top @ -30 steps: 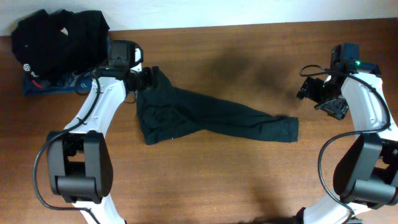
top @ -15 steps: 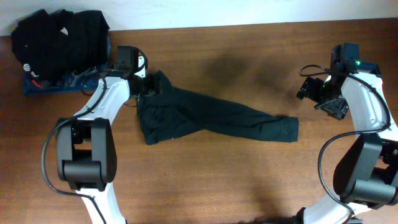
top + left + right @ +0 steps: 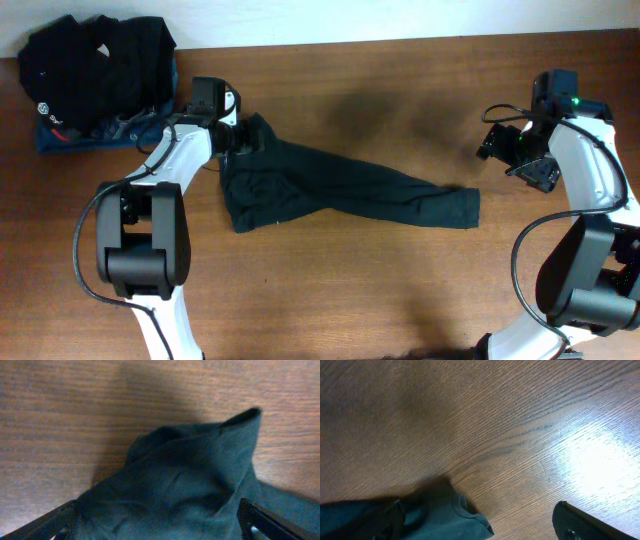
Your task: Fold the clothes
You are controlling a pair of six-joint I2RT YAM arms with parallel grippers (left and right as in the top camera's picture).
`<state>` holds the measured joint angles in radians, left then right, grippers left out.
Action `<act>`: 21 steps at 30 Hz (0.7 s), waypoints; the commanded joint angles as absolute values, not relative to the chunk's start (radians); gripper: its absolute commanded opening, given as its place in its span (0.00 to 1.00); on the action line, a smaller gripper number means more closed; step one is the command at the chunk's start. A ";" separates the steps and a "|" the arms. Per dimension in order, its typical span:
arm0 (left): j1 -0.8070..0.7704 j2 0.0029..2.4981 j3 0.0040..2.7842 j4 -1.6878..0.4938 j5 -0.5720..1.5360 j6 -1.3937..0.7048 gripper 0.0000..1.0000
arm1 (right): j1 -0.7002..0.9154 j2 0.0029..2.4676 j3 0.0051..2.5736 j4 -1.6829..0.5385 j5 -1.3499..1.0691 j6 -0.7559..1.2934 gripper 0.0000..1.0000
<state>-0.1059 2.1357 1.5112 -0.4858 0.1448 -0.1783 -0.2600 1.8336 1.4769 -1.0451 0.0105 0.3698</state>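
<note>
Our left hand [image 3: 238, 133] has crept a little away from the black heap of clothes [image 3: 95, 60] and onto the nearest corner of the dark green cloth garment [image 3: 340, 190]. The garment itself has not shifted on the brown wooden worktop [image 3: 400, 290], so we judge no fold begun. The left hand's fingers stand wide, with cloth bunched between them. The right hand [image 3: 497, 158], also wide, hangs near the garment's end farthest from the heap.
</note>
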 commanded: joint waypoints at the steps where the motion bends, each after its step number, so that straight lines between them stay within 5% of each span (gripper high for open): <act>1: -0.107 2.144 1.527 -0.473 0.173 -0.162 0.99 | -0.262 1.839 1.469 -1.044 0.009 0.371 0.99; 7: -0.107 2.145 1.527 -0.463 0.172 -0.162 0.99 | -0.262 1.839 1.469 -1.047 0.009 0.371 0.99; 10: -0.107 2.145 1.527 -0.455 0.173 -0.162 0.89 | -0.262 1.839 1.469 -1.051 0.009 0.371 0.99; 11: -0.107 2.145 1.527 -0.453 0.173 -0.162 0.73 | -0.262 1.839 1.469 -1.052 0.009 0.371 0.99; 18: -0.107 2.145 1.527 -0.457 0.180 -0.162 0.36 | -0.262 1.839 1.469 -1.054 0.009 0.371 0.99; 19: -0.107 2.145 1.527 -0.457 0.180 -0.162 0.24 | -0.262 1.839 1.469 -1.054 0.009 0.371 0.99; 21: -0.107 2.143 1.527 -0.461 0.180 -0.162 0.19 | -0.262 1.839 1.469 -1.055 0.009 0.371 0.99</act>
<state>-0.1059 2.1357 1.5112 -0.4587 0.1631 -0.1680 -0.2600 1.8336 1.4769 -1.0504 0.0105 0.3695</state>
